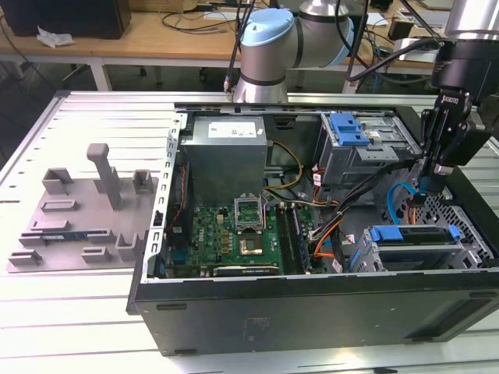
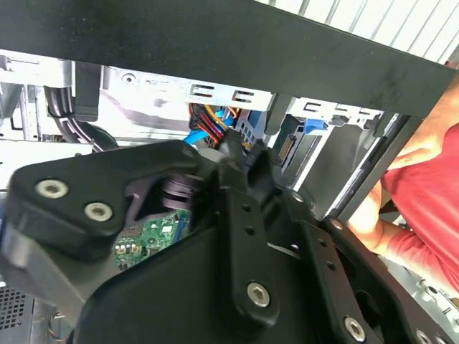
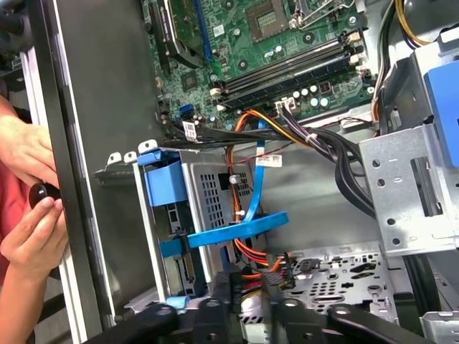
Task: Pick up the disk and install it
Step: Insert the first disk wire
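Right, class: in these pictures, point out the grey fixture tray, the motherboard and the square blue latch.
grey fixture tray [image 1: 86, 224], exterior view, on a bare part of its floor.
motherboard [image 1: 214, 234], exterior view, on the green board surface.
square blue latch [image 1: 348, 128], exterior view, on the middle of its face.

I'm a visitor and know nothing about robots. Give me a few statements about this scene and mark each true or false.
The black metal computer case lies open, showing a green circuit board. True.
The grey plastic tray with upright posts sits inside the case. False: it lies on the ribbed metal table beside the case, at the exterior view's left.
The claw hangs above the tray. False: it is over the case's end at the exterior view's right.
A person's hand is beside the case's wall. True.
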Motion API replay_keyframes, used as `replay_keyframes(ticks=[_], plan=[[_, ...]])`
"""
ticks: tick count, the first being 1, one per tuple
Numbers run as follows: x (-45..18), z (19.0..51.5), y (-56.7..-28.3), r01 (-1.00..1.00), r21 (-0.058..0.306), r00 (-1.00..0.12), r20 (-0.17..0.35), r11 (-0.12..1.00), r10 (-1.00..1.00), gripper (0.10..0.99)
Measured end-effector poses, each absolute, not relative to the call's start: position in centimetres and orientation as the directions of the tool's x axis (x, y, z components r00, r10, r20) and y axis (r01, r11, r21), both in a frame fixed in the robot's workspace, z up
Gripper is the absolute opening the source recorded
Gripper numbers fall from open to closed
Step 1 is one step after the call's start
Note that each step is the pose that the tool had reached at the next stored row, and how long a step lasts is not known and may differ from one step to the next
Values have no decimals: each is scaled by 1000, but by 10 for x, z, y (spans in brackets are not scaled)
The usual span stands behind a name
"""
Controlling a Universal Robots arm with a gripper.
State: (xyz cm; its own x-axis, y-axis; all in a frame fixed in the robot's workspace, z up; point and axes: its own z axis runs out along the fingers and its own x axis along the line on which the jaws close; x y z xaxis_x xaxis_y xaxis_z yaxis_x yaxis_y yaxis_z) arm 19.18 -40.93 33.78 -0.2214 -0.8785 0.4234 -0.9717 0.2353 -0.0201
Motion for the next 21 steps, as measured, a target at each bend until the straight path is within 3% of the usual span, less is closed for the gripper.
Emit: replay_keyframes(ticks=[1,12,15,21], plan=[[192,338,-409,-972,-20,-222,423,235,-878,267],[190,338,-409,-972,-21,-222,424,235,-878,267],[190,338,-409,-972,-21,-222,426,235,-877,169],[190,338,-409,-972,-21,-222,427,235,-877,169]])
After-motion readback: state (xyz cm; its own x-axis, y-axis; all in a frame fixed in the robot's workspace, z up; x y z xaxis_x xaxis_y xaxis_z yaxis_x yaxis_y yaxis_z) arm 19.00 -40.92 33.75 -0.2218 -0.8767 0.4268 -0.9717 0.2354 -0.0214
